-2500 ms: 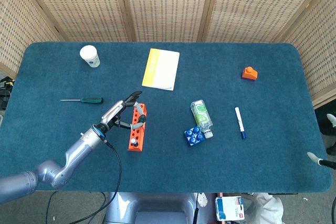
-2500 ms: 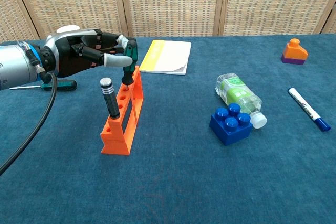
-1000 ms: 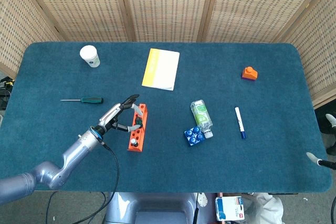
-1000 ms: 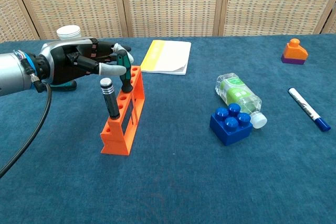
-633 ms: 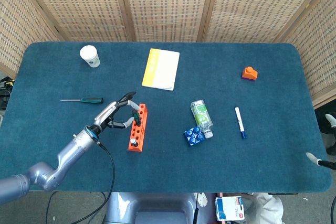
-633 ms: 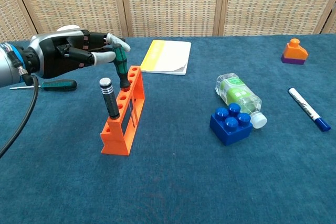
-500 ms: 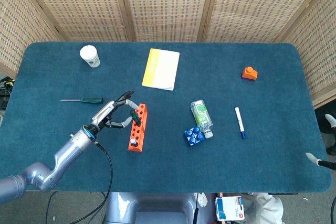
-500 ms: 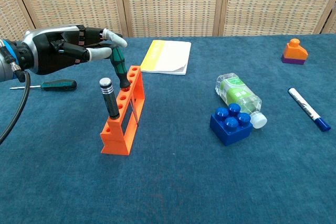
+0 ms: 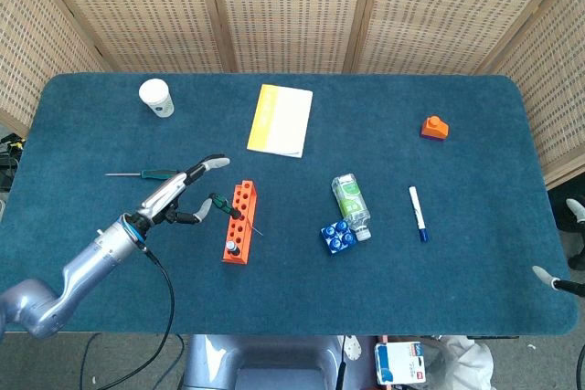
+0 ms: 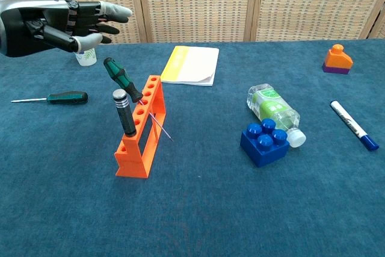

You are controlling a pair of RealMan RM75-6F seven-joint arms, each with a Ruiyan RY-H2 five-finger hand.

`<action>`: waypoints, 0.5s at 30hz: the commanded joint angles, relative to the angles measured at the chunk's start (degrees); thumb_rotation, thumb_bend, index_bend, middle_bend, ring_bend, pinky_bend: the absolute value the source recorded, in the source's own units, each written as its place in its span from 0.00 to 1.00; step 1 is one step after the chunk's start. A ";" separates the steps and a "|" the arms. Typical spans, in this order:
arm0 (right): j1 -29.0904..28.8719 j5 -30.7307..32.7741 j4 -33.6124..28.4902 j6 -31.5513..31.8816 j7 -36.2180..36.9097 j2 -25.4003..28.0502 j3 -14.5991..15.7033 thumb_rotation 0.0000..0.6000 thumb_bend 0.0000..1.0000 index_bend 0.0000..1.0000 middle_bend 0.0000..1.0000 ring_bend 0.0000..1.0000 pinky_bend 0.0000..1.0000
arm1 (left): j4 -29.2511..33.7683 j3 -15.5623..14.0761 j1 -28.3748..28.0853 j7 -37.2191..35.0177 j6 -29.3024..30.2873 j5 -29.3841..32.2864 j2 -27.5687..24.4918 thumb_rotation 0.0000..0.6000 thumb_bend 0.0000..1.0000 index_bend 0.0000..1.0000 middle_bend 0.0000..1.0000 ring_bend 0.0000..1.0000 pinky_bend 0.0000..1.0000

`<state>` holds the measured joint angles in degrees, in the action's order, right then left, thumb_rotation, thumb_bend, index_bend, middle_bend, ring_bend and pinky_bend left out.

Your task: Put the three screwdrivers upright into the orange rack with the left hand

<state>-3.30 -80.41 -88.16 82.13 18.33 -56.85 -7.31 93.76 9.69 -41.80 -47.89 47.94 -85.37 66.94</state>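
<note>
The orange rack (image 9: 239, 223) (image 10: 141, 132) stands left of the table's middle. A black-and-silver screwdriver (image 10: 124, 111) stands upright in its near end. A green-handled screwdriver (image 10: 122, 79) (image 9: 219, 205) sits in a farther hole, leaning hard to the left, and its thin shaft pokes out through the rack's right side. The third screwdriver (image 9: 151, 173) (image 10: 60, 97), also green-handled, lies flat on the cloth left of the rack. My left hand (image 9: 178, 194) (image 10: 60, 22) hovers left of the rack, fingers spread, holding nothing. Only fingertips (image 9: 547, 274) of my right hand show at the table's right edge.
A white cup (image 9: 156, 98) stands at the back left and a yellow notebook (image 9: 281, 121) lies behind the rack. Right of the rack are a plastic bottle (image 10: 272, 108), a blue brick (image 10: 264, 142), a marker (image 10: 354, 125) and an orange block (image 10: 337, 59).
My left hand has let go of the green-handled screwdriver and pulled away to the left and up. The screwdriver has tipped over to the left in the rack.
</note>
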 commanded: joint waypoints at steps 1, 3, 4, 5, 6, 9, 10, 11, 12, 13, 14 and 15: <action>0.08 -0.11 -0.07 0.21 0.04 0.03 0.01 1.00 0.00 0.00 0.00 0.00 0.00 | 4.99 0.06 0.05 2.88 -0.54 1.55 -4.86 1.00 0.64 0.04 0.00 0.00 0.00; 0.22 -0.22 -0.17 0.47 0.20 0.11 0.04 1.00 0.00 0.00 0.00 0.00 0.00 | 6.16 -0.06 -0.44 2.99 -2.35 2.36 -7.11 1.00 0.78 0.03 0.00 0.00 0.00; 0.27 -0.28 -0.19 0.57 0.32 0.15 0.05 1.00 0.00 0.00 0.00 0.00 0.00 | 6.68 -0.14 -0.79 2.63 -3.53 2.75 -8.04 1.00 0.88 0.03 0.00 0.00 0.00; 0.31 -0.34 -0.19 0.65 0.40 0.17 0.07 1.00 0.00 0.00 0.00 0.00 0.00 | 7.17 -0.16 -1.12 2.16 -4.54 3.05 -8.88 1.00 0.93 0.03 0.00 0.00 0.00; 0.36 -0.39 -0.20 0.76 0.48 0.21 0.07 1.00 0.00 0.00 0.00 0.00 0.00 | 7.63 -0.25 -1.40 1.67 -5.60 3.30 -9.79 1.00 0.98 0.03 0.00 0.00 0.00; 0.49 -0.40 -0.18 0.99 0.83 0.29 0.04 1.00 0.00 0.00 0.00 0.00 0.00 | 9.15 -0.67 -1.84 0.11 -8.27 3.93 -12.54 1.00 1.00 0.02 0.00 0.00 0.00; 0.52 -0.51 -0.21 1.07 0.91 0.34 0.05 1.00 0.00 0.00 0.00 0.00 0.00 | 9.57 -0.63 -1.63 -1.65 -8.55 4.32 -13.03 1.00 1.00 0.01 0.00 0.00 0.00; 0.52 -0.56 -0.24 1.09 0.94 0.36 0.07 1.00 0.00 0.00 0.00 0.00 0.00 | 9.64 -0.57 -1.50 -2.68 -8.55 4.39 -13.11 1.00 1.00 0.00 0.00 0.00 0.00; 0.53 -0.62 -0.26 1.11 0.98 0.38 0.09 1.00 0.00 0.00 0.00 0.00 0.00 | 9.57 -0.52 -1.37 -4.07 -8.53 4.22 -13.14 1.00 1.00 0.00 0.00 0.00 0.00; 0.55 -0.75 -0.31 1.18 1.05 0.42 0.12 1.00 0.00 0.00 0.00 0.00 0.00 | 9.28 -0.34 -1.03 -7.06 -8.33 4.33 -12.75 1.00 1.00 0.00 0.00 0.00 0.00; 0.58 -0.87 -0.30 1.27 1.11 0.44 0.16 1.00 0.00 0.00 0.00 0.00 0.00 | 8.69 -0.26 -0.83 -9.40 -8.16 4.05 -12.21 1.00 1.00 0.00 0.00 0.00 0.00; 0.57 -0.93 -0.25 1.32 1.16 0.43 0.15 1.00 0.00 0.00 0.00 0.00 0.00 | 8.02 -0.22 -0.70 -11.43 -7.90 3.41 -11.67 1.00 1.00 0.00 0.00 0.00 0.00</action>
<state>-2.73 -81.33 -88.42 83.45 19.48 -56.43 -7.16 102.59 9.30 -42.97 -53.79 39.79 -81.52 54.47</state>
